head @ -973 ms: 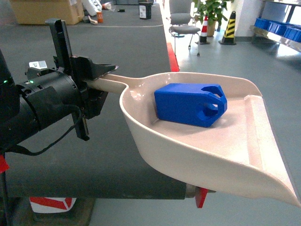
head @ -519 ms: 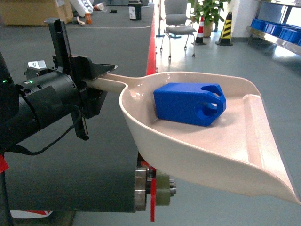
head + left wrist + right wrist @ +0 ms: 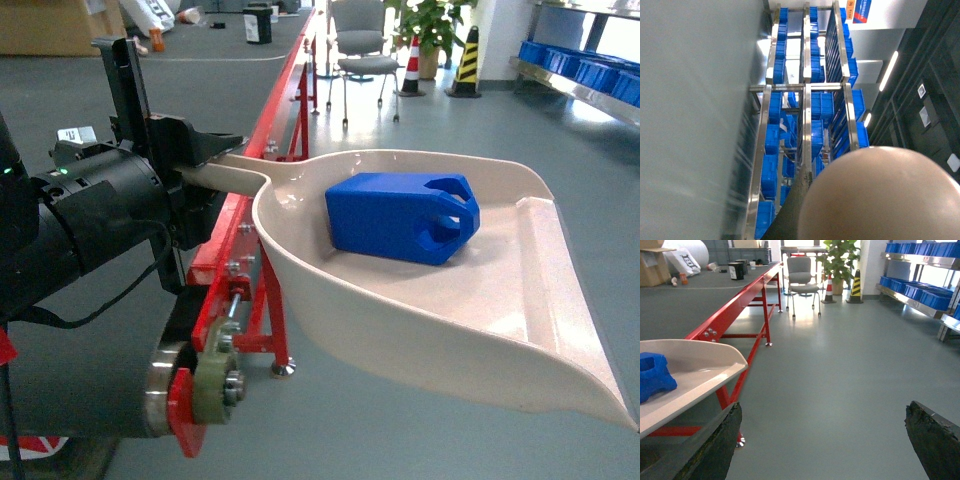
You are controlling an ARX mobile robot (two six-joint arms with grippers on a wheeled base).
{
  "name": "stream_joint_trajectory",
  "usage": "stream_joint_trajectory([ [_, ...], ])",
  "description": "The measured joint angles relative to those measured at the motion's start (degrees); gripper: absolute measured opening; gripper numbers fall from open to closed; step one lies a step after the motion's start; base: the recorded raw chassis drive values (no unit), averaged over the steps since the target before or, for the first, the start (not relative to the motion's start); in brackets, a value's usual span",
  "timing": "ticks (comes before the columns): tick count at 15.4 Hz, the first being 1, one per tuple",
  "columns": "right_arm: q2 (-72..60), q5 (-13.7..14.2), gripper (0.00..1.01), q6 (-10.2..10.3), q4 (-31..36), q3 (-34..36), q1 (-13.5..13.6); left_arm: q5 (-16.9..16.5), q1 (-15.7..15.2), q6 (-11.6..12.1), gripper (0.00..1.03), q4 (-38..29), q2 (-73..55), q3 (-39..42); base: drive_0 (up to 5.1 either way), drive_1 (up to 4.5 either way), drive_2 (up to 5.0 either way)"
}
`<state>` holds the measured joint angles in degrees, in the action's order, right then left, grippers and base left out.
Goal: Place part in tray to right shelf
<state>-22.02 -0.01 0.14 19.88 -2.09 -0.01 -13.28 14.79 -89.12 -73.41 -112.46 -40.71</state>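
We carry the tray (image 3: 520, 330) out in front of us, the left end effector (image 3: 205, 170) clamped on the end of its handle (image 3: 235, 178). The part (image 3: 402, 218) lies on its side in the deep back of the scoop, touching the floor of the tray, well short of the open lip.

The right end effector (image 3: 822, 440) is spread open and holds nothing; in its wrist view the two dark fingertips show, above bare floor.

The shelf (image 3: 580, 75), with its blue crates, stands far off to the right, past the red-framed table (image 3: 240, 240), so we judge the carry is still in hand.

The part looks like rigid, light plastic, and the tray's smooth surface will probably let it slide if the lip dips. We would keep the lip level or slightly raised. The long handle gives leverage against the grip, so any swing should be gentle.
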Motion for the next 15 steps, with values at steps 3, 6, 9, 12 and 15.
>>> stream_joint_trajectory([
  [3, 0.02, 0.00, 0.98, 0.00, -0.11, 0.00, 0.00, -0.26, 0.02, -0.02, 0.13, 0.04, 0.00, 0.00, 5.0, -2.34, -2.3],
  [6, 0.00, 0.00, 0.98, 0.00, -0.11, 0.00, 0.00, -0.07, 0.07, -0.02, 0.13, -0.02, 0.00, 0.00, 5.0, -2.37, -2.4],
  [9, 0.00, 0.00, 0.98, 0.00, -0.13, 0.00, 0.00, -0.13, 0.07, -0.04, 0.13, -0.02, 0.00, 0.00, 5.0, -2.35, -2.4],
  [12, 0.00, 0.00, 0.98, 0.00, -0.07, 0.02, 0.00, -0.09, 0.07, -0.02, 0.13, -0.09, 0.00, 0.00, 5.0, -2.34, -2.3],
  [15, 0.00, 0.00, 0.98, 0.00, 0.02, 0.02, 0.00, -0.20, 0.07, -0.02, 0.13, -0.13, 0.00, 0.00, 5.1, -2.33, -2.3],
])
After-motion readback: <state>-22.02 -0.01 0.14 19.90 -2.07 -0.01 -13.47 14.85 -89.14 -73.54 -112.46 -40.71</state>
